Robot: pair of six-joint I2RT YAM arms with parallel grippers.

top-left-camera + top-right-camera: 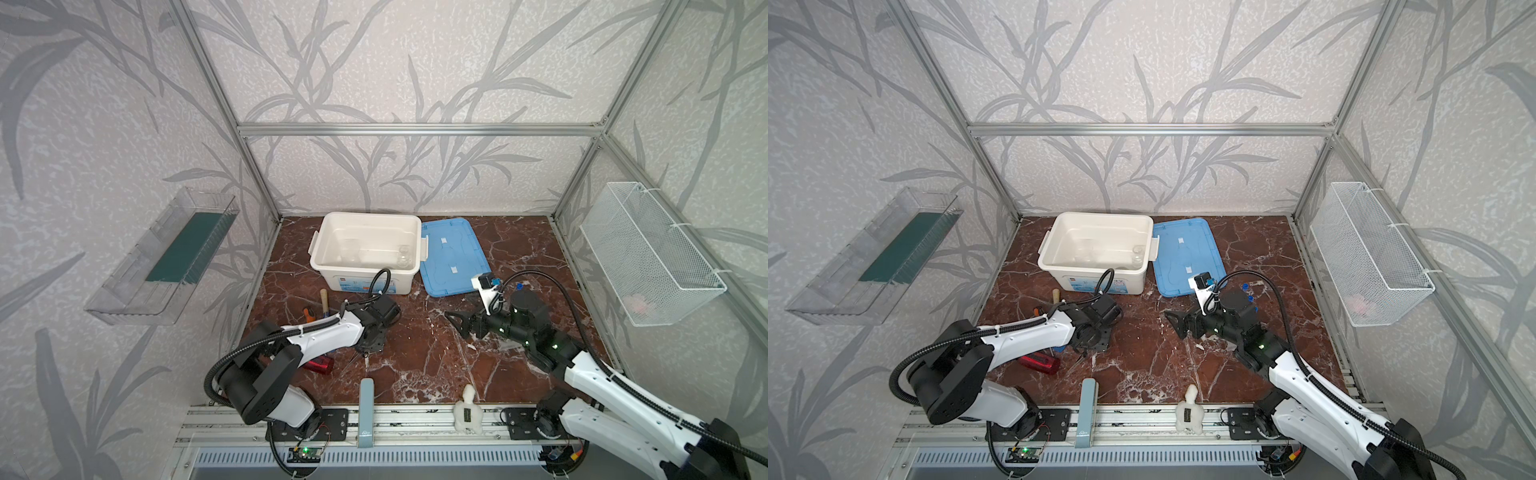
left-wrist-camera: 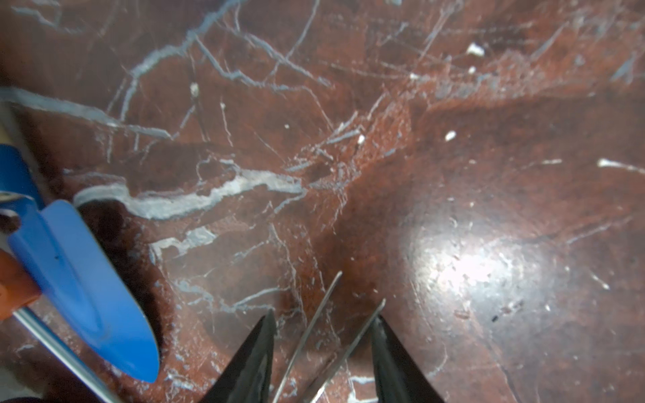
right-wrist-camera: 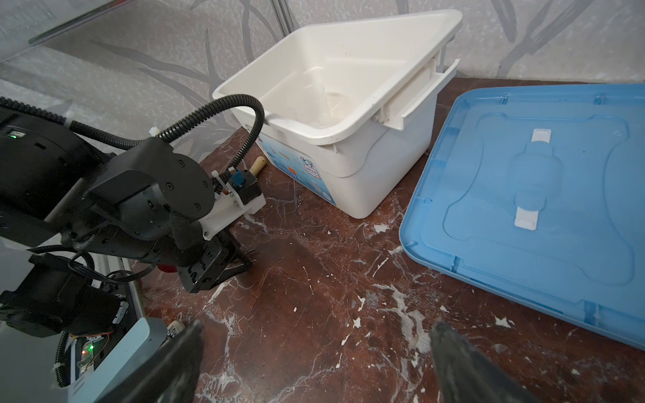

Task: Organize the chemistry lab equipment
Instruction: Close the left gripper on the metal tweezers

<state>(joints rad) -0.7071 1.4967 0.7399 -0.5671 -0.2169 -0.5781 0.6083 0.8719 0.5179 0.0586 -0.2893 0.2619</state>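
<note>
In both top views the left gripper (image 1: 365, 350) points down at the counter (image 1: 419, 361) near its front-left corner, close to the trowel (image 1: 323, 300). The right gripper (image 1: 454, 322) hangs over mid-counter, spread wide and empty. The bin (image 1: 330, 239) sits at the back edge with the lid (image 1: 453, 253) flat beside it. Blue-capped tubes (image 1: 518, 286) peek out behind the right arm.

In the left wrist view, the two arms of a pair of metal tweezers lie on the counter between the black fingers (image 2: 258, 352). The fingers stand partly apart and are not clamped. One arm of the tweezers touches or nearly touches a finger. The trowel blade is off to one side.

In the right wrist view, that gripper's fingers are spread over bare counter, and the open bin is ahead.

The tweezers' arms splay rather than lie parallel. Closing would press the two arms together. Tips pressed hard on the counter could also make the tweezers skid out.
</note>
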